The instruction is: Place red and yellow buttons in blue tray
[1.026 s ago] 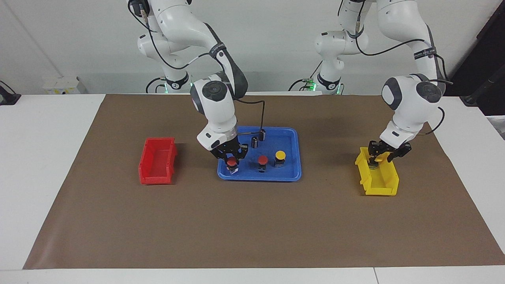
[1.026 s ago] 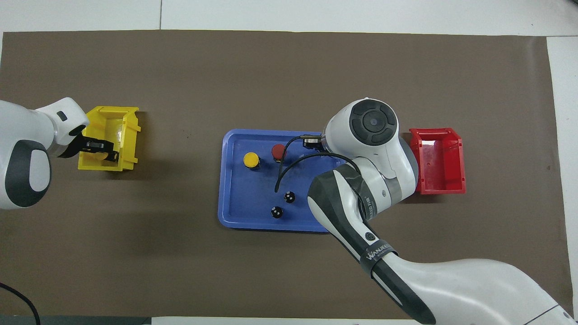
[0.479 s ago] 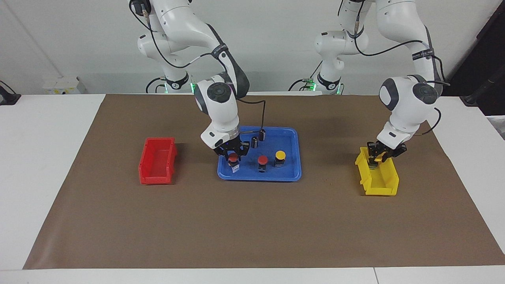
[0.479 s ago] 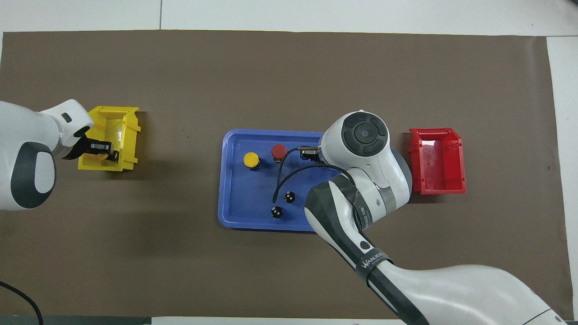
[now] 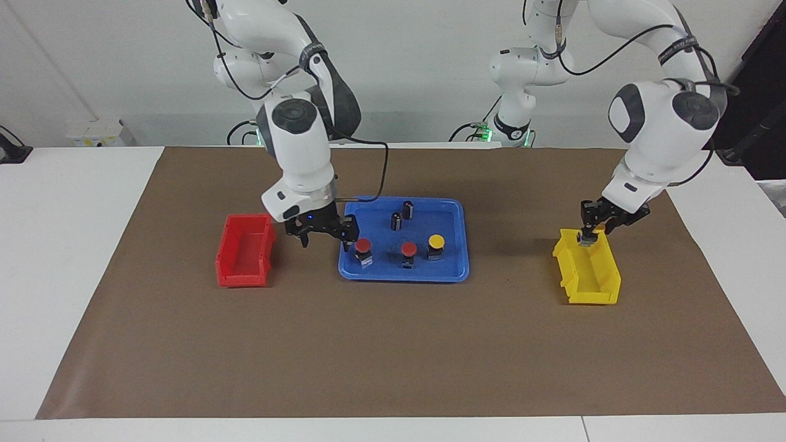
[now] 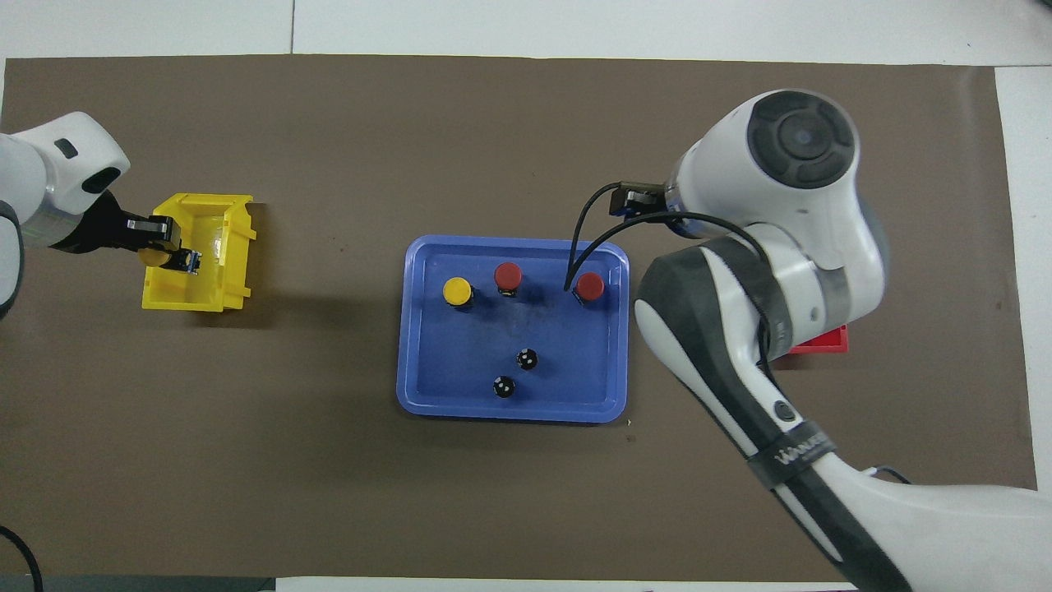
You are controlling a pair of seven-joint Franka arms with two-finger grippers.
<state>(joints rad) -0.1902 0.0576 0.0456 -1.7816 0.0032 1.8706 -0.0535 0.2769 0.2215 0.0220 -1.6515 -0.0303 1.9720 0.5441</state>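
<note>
Blue tray (image 5: pixel 457 270): holds two red buttons (image 5: pixel 363 246), one yellow.
Right gripper (image 5: pixel 322 232): fingers apart, empty.
Left gripper (image 5: pixel 591 234): clamped on yellow button (image 6: pixel 153 256).

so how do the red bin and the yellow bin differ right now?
The red bin sits toward the right arm's end; the yellow bin toward the left arm's. The right gripper, open, hangs between red bin and blue tray; the left gripper holds a yellow button over the yellow bin.
</note>
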